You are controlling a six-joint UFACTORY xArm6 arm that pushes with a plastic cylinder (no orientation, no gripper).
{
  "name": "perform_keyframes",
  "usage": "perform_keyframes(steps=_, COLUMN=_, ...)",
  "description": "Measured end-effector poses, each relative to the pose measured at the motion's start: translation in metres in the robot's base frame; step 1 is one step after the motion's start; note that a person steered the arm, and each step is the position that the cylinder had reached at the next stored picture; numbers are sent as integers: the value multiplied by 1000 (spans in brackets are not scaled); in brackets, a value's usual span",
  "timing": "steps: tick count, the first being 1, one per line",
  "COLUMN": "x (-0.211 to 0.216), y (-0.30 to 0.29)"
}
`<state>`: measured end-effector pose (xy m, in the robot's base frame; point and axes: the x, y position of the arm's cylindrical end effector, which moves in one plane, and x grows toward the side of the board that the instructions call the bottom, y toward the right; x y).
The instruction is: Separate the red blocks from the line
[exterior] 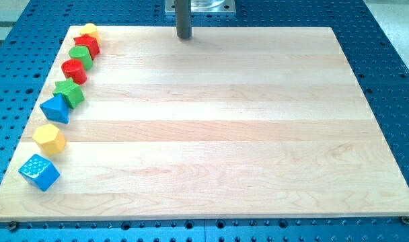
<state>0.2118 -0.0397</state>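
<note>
Several blocks form a line down the left edge of the wooden board (218, 121). From the view's top: a yellow block (89, 29), a red star-like block (87, 44), a green block (81, 56), a red cylinder (75, 70), a green star block (69, 92), a blue triangular block (56, 108), a yellow hexagon (49, 139) and a blue cube (39, 173). The upper blocks touch one another; the yellow hexagon and blue cube stand apart. My tip (184, 36) is at the board's top edge, far to the right of the line, touching no block.
The board lies on a blue perforated table (393, 81). The arm's metal mount (199, 7) shows at the view's top, above my tip.
</note>
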Motion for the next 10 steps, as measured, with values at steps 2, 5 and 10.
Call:
perform_keyframes(steps=2, x=0, y=0)
perform_keyframes(steps=5, x=0, y=4)
perform_keyframes(steps=10, x=-18, y=-69)
